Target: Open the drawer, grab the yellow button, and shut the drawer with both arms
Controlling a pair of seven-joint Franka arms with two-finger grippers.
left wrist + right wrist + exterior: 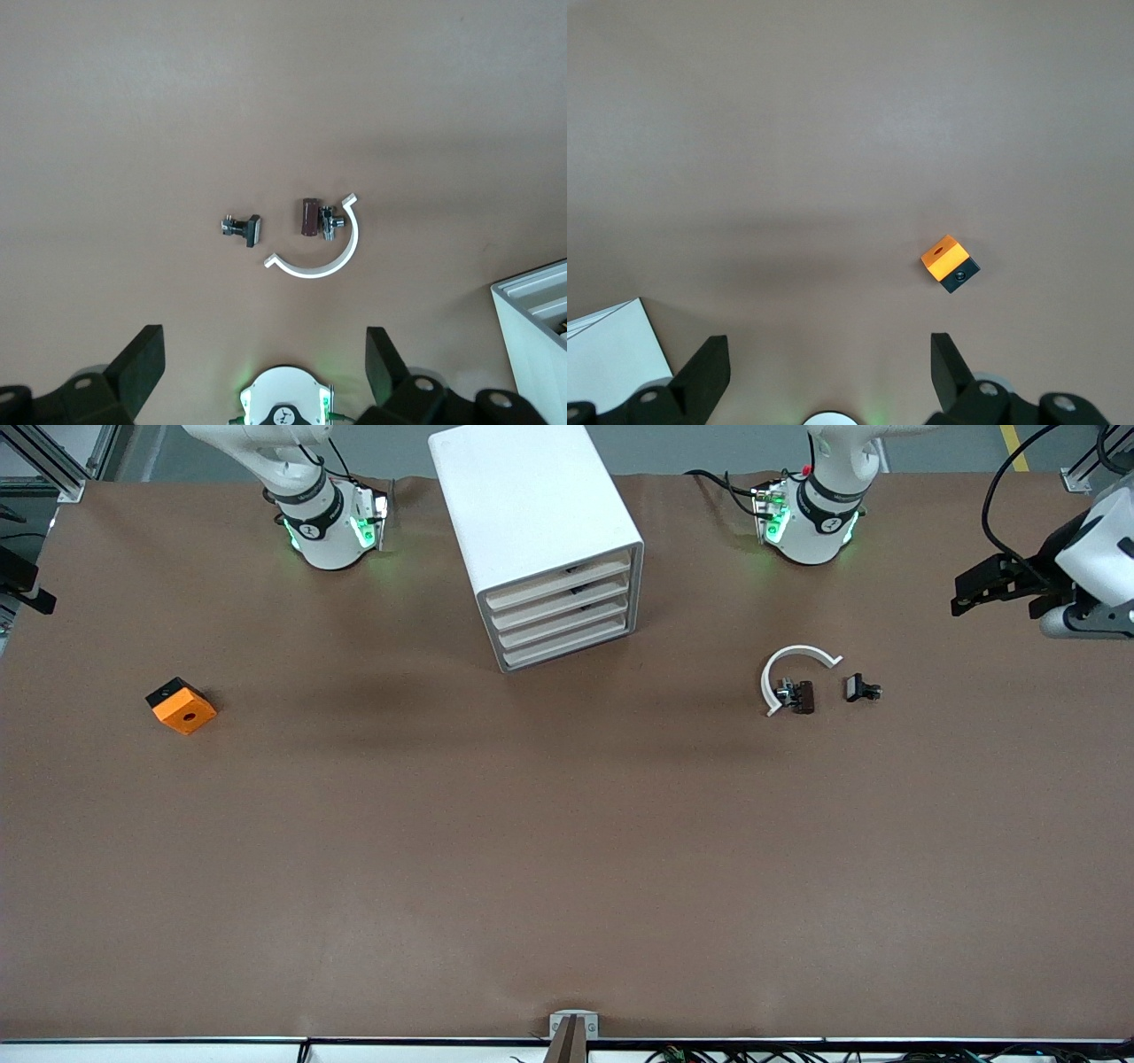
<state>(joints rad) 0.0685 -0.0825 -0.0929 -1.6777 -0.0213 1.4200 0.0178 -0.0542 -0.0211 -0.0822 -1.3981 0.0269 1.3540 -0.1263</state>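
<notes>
I am standing at a brown paper-covered table [567, 850], with my two white jointed arms raised high. My left arm [819, 509] is rising from its base, and its black two-finger left gripper [266, 376] is hanging over the table's left-arm end with the fingers [137, 367] spread wide and nothing between them. My right arm [319, 514] is doing the same at its own end, and the right gripper [828, 376] is spread just as wide and empty.

The white boxy cabinet [532, 505] is sitting between my bases, and all four pale beige drawer fronts [564, 611] are lying flush and closed. I cannot see the button anywhere.

The orange square block with a black hole [182, 707] is lying toward my right arm's end. Toward my left arm's end, a white plastic arc [791, 669] is curving around a small dark clip [797, 695], touching it. A second small black clip [861, 688] is lying just beside them, apart.
</notes>
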